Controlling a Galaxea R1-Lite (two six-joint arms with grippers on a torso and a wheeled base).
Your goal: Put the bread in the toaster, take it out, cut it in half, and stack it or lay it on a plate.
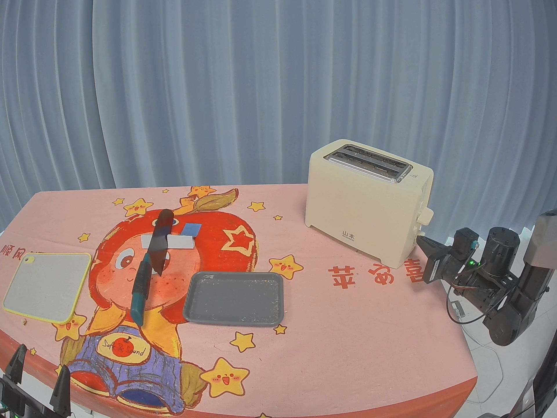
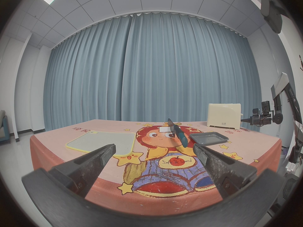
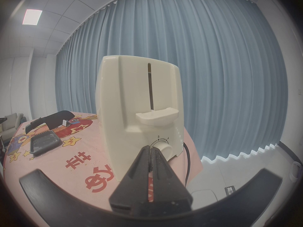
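Three red characters point(image 1: 380, 274) on tablecloth point(image 1: 348, 343) beside toaster point(image 1: 365, 204); right tool point(image 1: 422, 241) pinched closed.

Smooth cream plastic toaster point(image 1: 360, 210); matt grey plate point(image 1: 235, 299); printed cloth tablecloth point(image 1: 360, 332)

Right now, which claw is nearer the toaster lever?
Right. The right claw, shut, sits just below the lever on the toaster's end, its tips at the dial. The left claw, open, is at the table's near left edge, far across.
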